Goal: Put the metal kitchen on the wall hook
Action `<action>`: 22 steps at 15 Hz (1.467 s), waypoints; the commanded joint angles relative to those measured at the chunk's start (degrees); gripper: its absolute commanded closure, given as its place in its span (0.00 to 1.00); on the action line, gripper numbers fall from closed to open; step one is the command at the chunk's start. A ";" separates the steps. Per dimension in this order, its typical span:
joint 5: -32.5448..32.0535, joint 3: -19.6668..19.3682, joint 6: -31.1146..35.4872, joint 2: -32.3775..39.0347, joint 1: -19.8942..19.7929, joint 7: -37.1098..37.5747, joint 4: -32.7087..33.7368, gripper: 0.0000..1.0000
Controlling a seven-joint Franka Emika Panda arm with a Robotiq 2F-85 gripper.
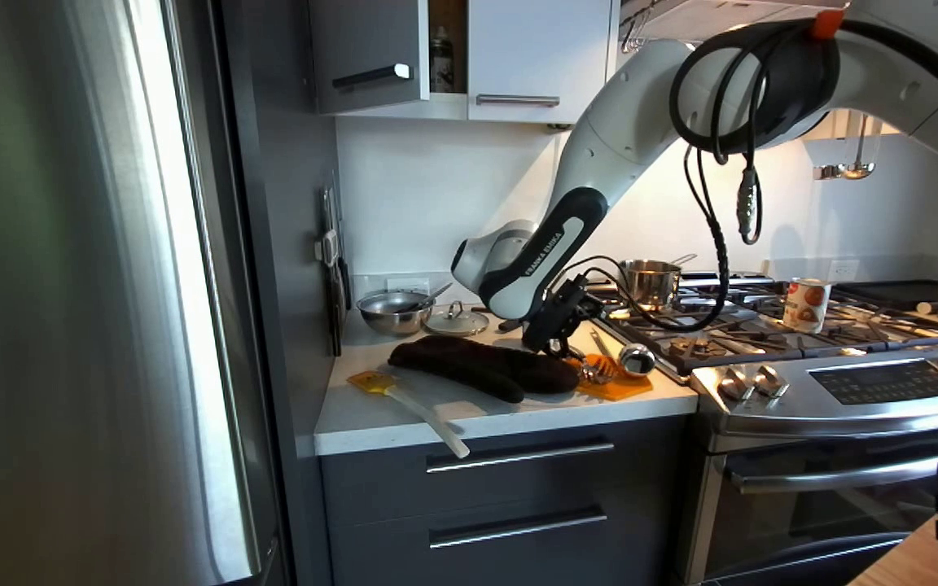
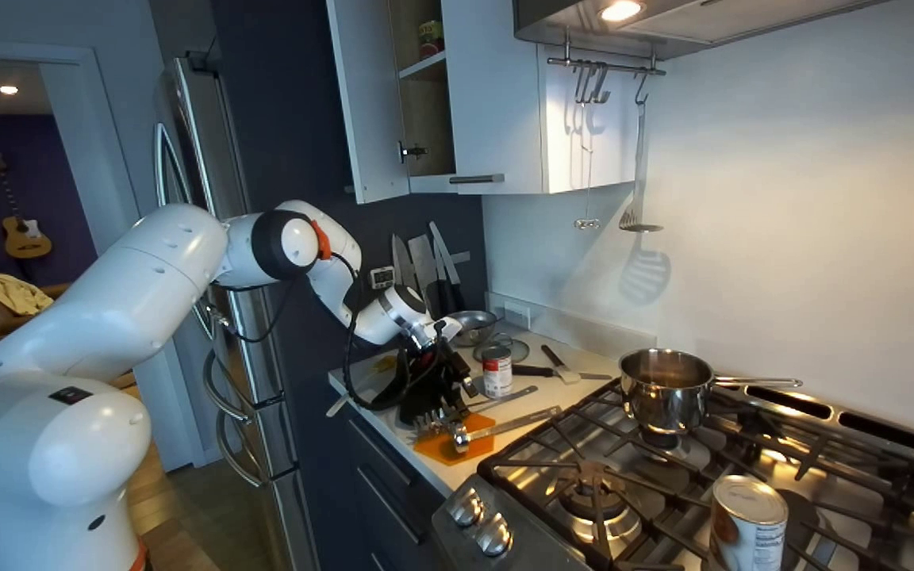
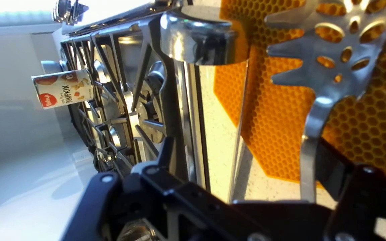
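A metal toothed server with holes (image 3: 343,53) lies over an orange honeycomb mat (image 3: 280,140); it also shows in both exterior views (image 1: 599,370) (image 2: 429,424). A metal ladle (image 3: 196,36) lies beside it, handle toward the wall, also in both exterior views (image 1: 637,359) (image 2: 461,438). My gripper (image 3: 246,157) is open, low over the counter. The server's handle runs between the fingers, close to the right one in the wrist view; its end is hidden. Metal hooks (image 2: 590,86) hang on a rail (image 2: 620,68) under the hood; a slotted turner (image 2: 641,178) hangs from one.
Dark oven mitts (image 1: 477,366) and a yellow-headed utensil (image 1: 412,407) lie on the counter (image 1: 404,427). A can (image 2: 497,373) stands behind the gripper. A pot (image 2: 667,388) and a pumpkin can (image 2: 749,515) stand on the stove. A cabinet door (image 2: 370,103) hangs open.
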 commanded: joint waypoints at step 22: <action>-3.88 1.16 -5.76 6.34 0.75 -1.15 8.63 0.60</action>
